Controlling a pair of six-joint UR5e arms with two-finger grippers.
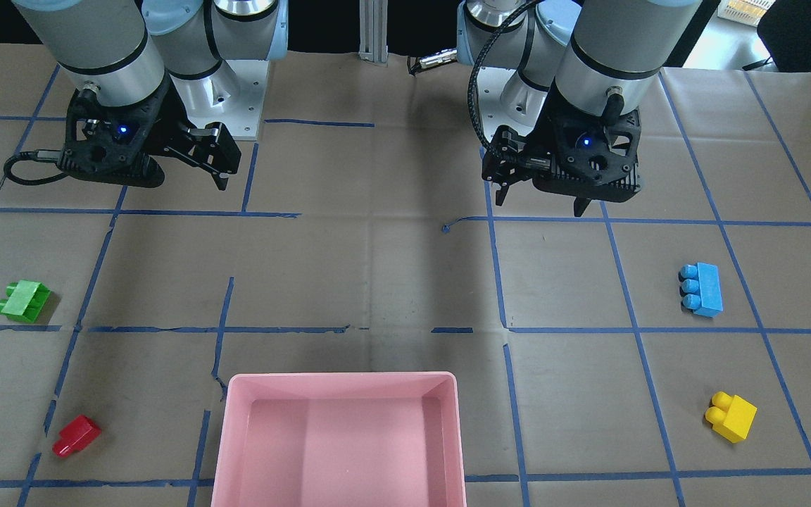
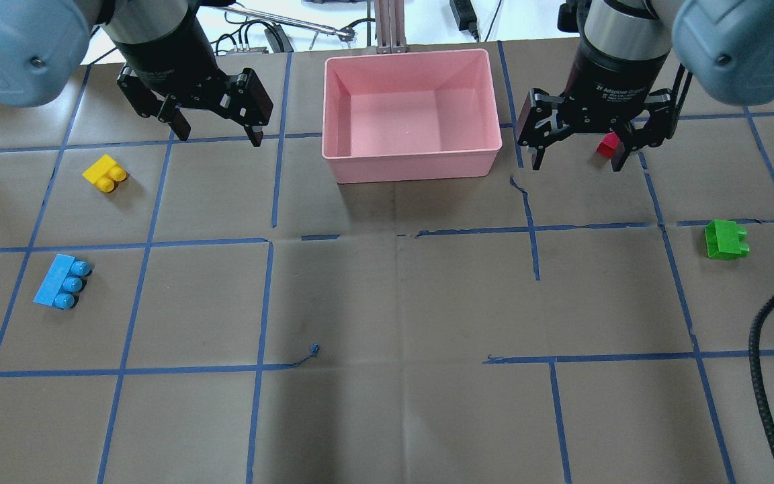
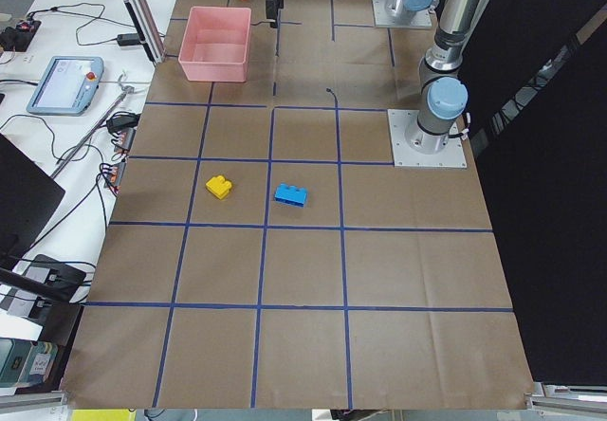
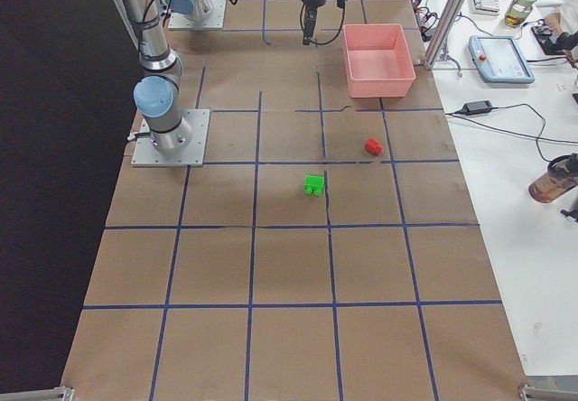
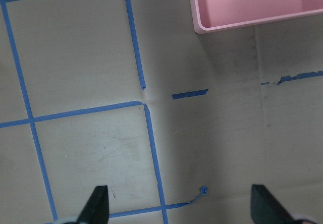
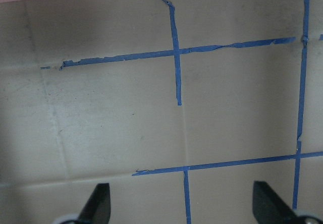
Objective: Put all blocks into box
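Seeing the pink box [image 2: 411,156] between my two end effectors, I find all four blocks lying outside it on the tabletop [image 2: 394,302]: yellow block [image 2: 105,174] and blue block [image 2: 61,281] on the left end effector's [image 2: 219,131] side, red block [image 2: 607,145] and green block [image 2: 725,240] on the right end effector's [image 2: 577,161] side. Both end effectors hang spread.

Green block [image 1: 23,301], blue block [image 1: 705,289], yellow block [image 1: 732,417], red block [image 1: 76,436], all outside pink box [image 1: 342,379].
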